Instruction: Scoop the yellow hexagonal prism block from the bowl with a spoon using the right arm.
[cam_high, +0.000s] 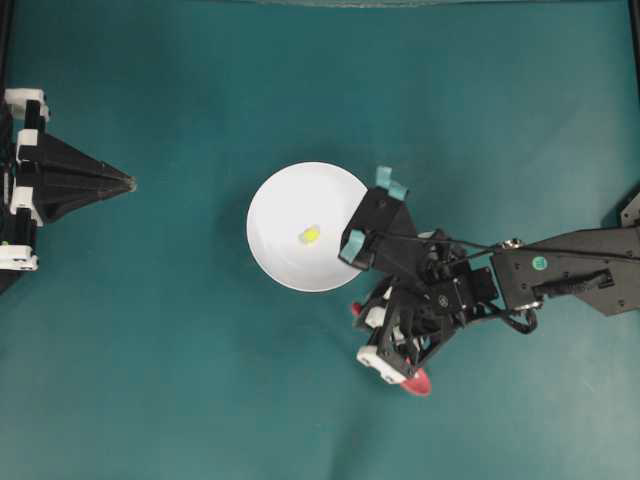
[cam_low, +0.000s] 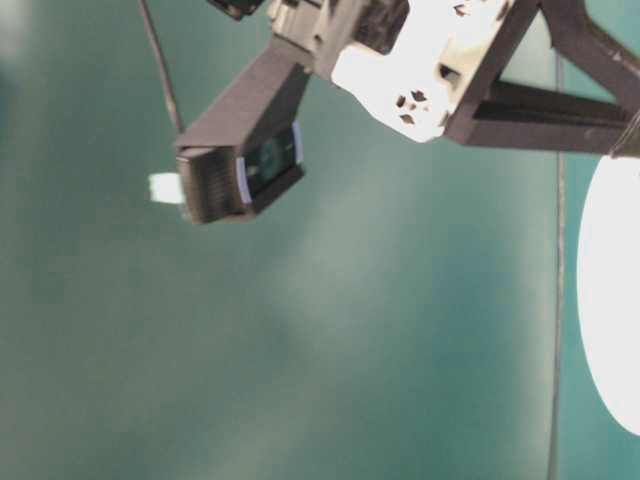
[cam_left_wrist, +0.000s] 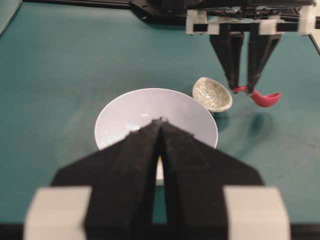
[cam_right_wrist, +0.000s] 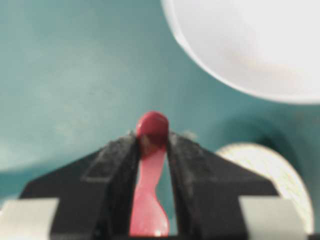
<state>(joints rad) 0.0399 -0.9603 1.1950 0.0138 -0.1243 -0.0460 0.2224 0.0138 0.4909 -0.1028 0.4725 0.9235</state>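
The white bowl (cam_high: 290, 200) sits mid-table with the tiny yellow hexagonal prism block (cam_high: 310, 235) lying in it. My right gripper (cam_high: 372, 318) is just past the bowl's lower right rim. It points down and is shut on the handle of the pink-red spoon (cam_high: 418, 382). In the right wrist view the spoon (cam_right_wrist: 151, 131) handle's end pokes out between the fingers (cam_right_wrist: 117, 160). From the left wrist, the spoon (cam_left_wrist: 262, 98) hangs level from the right gripper (cam_left_wrist: 242, 89), its shadow below. My left gripper (cam_high: 130, 183) rests shut and empty at the far left, hiding the block in its own view.
A speckled beige spoon rest (cam_left_wrist: 212, 94) lies on the teal cloth between the bowl (cam_left_wrist: 125, 115) and the spoon; it also shows under the right gripper, where the spoon rest (cam_right_wrist: 275, 170) is at lower right. The right arm (cam_high: 570, 270) stretches in from the right edge.
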